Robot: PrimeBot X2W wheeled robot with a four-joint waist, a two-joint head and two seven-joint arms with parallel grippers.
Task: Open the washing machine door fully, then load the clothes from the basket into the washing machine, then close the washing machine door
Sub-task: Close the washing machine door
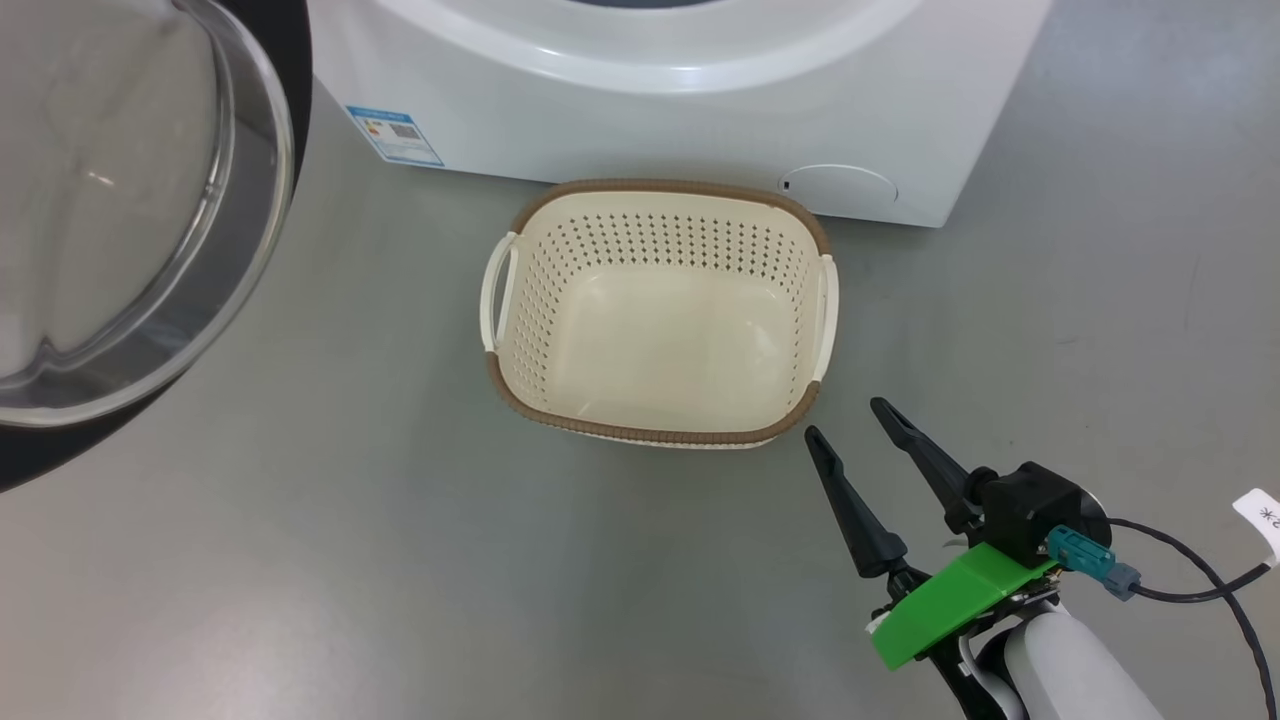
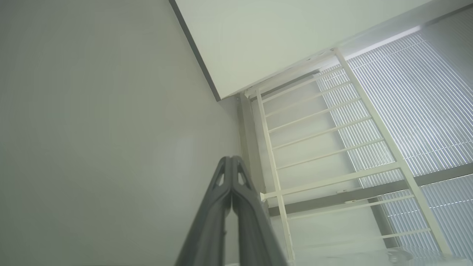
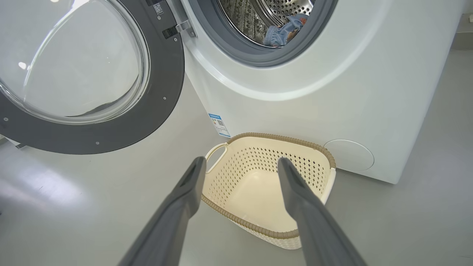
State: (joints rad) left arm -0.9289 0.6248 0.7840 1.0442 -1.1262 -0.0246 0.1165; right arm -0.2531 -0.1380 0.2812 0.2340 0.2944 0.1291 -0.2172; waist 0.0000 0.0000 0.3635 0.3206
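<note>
**Ahead of the right gripper: basket, open door, loaded drum**

1. Right gripper: fingers spread wide, clasping nothing. Its tips pointed at the near right corner of the basket, close to the rim but apart from it.
2. Basket: upright on the grey floor, mouth up, between the gripper and the washing machine. Its longer side ran handle to handle, across the fingers' line and roughly parallel to the machine's front.
3. Beyond the basket, low on the machine's front: a blue label to the left and a round cover to the right.
4. Door: swung wide, ahead and left of the gripper and overhanging the floor, its glass bowl bulging toward the gripper's side.
5. The head view stopped at the machine's white front ring. The right wrist view reached further up, into the steel drum behind the grey gasket, where the clothes lay as a light blue bundle at the drum's lip.
6. Left gripper: fingers pressed together, empty, aimed over the grey floor, with a white barred frame and a slatted panel to its right.
</note>
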